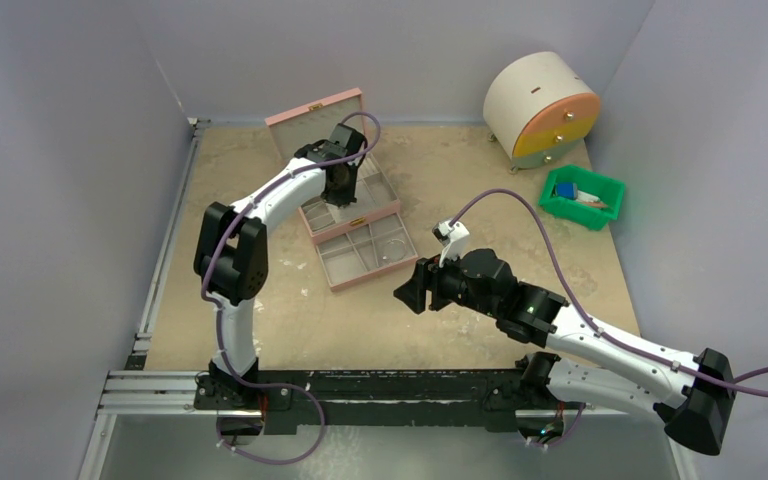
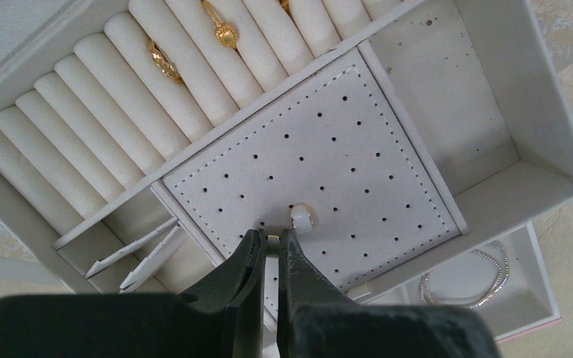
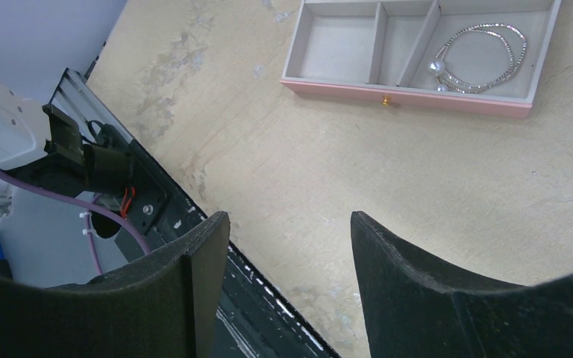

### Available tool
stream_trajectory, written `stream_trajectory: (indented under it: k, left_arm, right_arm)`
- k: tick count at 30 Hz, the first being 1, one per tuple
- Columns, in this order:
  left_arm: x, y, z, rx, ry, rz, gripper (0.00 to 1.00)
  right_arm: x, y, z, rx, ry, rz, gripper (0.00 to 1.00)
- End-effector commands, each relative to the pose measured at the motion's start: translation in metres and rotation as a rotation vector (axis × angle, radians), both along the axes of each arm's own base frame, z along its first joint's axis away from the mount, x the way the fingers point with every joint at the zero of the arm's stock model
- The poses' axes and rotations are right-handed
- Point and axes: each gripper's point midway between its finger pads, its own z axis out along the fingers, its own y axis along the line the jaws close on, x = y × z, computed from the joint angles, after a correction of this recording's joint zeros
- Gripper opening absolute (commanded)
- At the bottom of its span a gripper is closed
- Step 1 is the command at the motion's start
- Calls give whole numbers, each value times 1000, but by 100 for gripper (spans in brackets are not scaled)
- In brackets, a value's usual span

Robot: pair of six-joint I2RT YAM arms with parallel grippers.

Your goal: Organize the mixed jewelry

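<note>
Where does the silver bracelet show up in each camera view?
Top external: bracelet in the open drawer's right compartment, mid-picture.
Left wrist: bracelet at lower right, in that drawer.
Right wrist: bracelet at upper right, in that drawer.
Shared landmark: the pink-fronted drawer.
</note>
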Motion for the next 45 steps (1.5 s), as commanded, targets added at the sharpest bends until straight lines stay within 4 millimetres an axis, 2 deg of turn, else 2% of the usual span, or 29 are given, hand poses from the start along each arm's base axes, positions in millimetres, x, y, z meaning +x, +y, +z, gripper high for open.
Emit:
stream_trajectory:
  k: [1,4,9,22,26,33,40,45]
  left_arm:
    - [2,0,-2,3,-2,4,0]
    - [2,1,0,4,-6,8,0]
    - [2,2,5,0,-20,11,7]
    - [-1,3,13,-11,-37,9,9]
    - [-2,3,15,-12,-41,8,19]
    - [-3,4,20,-19,-55,9,25]
    - [-5,4,36,-41,-91,5,27]
    - [-10,3,54,-71,-125,-4,27]
  right_arm:
    - [2,5,19,56,-36,0,64]
    - [2,5,19,55,-36,0,65]
    - [2,4,20,51,-35,1,66]
    - [3,7,22,50,-28,5,69]
    - [3,7,21,53,-22,5,69]
    - [1,7,15,53,-10,1,70]
    - [7,1,12,16,-28,-27,71]
    - [11,-1,2,-33,-26,-41,70]
